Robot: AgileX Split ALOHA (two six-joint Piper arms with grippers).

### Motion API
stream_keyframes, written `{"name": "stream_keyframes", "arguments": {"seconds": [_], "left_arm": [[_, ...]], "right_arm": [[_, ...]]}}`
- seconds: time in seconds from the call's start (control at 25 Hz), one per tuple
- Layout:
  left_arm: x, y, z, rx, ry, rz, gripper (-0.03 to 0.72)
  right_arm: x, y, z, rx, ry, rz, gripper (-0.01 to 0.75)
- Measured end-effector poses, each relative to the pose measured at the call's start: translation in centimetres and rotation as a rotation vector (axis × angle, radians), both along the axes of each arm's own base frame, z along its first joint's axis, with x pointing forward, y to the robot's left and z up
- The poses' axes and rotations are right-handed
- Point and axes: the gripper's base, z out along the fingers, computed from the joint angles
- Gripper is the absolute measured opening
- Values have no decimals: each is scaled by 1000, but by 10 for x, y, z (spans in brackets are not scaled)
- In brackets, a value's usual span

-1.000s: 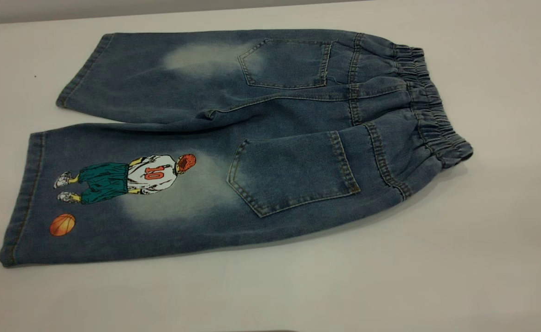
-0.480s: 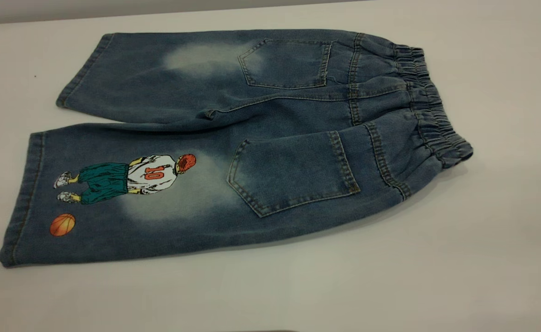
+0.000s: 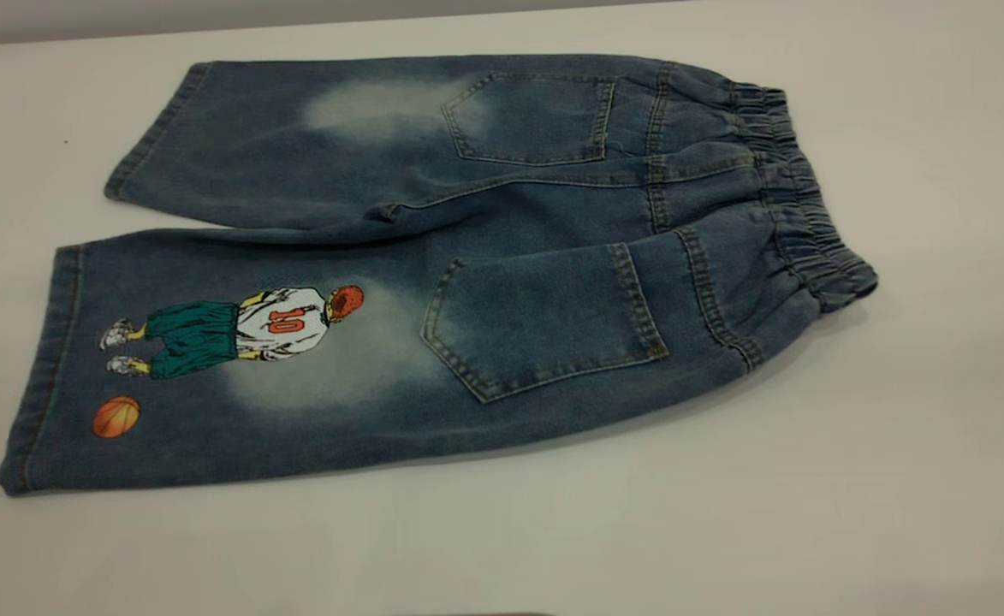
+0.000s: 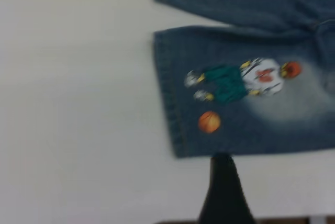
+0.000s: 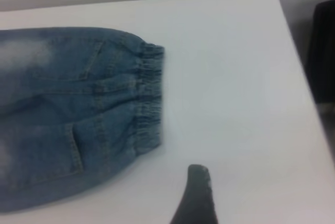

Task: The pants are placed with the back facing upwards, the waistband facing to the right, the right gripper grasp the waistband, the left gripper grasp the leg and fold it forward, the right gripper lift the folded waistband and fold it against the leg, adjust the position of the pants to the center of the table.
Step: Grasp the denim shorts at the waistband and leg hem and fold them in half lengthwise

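Nothing has shifted on the table (image 3: 895, 479) since the earlier frames: the pants (image 3: 484, 257) lie exactly as they did, flat and back-up, both patch pockets showing. The waistband (image 3: 797, 201) sits at the right end, puckered and a little raised. The leg (image 3: 236, 359) with the number 10 player is the near one, its hem out at the left, the plain leg beyond it on the far side.

Only one dark fingertip of the left gripper (image 4: 225, 192) shows, hanging just off the near edge of the printed leg beside the orange ball. The right gripper (image 5: 196, 198) likewise shows a single tip, over bare table near the waistband's near corner. How far either stands open, I cannot tell, and neither appears to hold cloth.

The risks from here: the elastic band is thick and bunched, so a shallow pinch could slip off or catch only the top layer. On the left, a grab too near the hem corner might drag the leg askew and wrinkle the fold.
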Motion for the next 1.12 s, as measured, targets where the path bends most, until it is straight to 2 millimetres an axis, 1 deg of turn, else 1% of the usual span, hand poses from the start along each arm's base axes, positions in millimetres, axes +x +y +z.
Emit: {"name": "stream_keyframes", "arguments": {"seconds": [0.16,0.28,0.4,0.52,0.68,0.8,0.96,1.12], "left_arm": [[46,-2,-2,2,19,-35,456],[77,-4,-14,-7,83,-64,456],[105,-6,-31,-22,165,-87,459],[126,-8,-47,-35,215,-98,459],[146,-8,-63,-45,239,-95,461],[155,-8,-71,-53,245,-85,461],[160,-7,-77,-73,258,-69,461],[162,-7,-80,-73,267,-66,461]], "right_arm": [[43,3,0,54,102,30,531],[81,5,-7,94,163,60,531],[115,8,-22,132,243,95,538],[145,11,-44,187,349,119,564],[173,13,-70,250,431,126,586],[191,14,-93,299,484,105,587],[210,16,-128,374,566,78,587],[223,17,-159,437,622,48,587]]}}
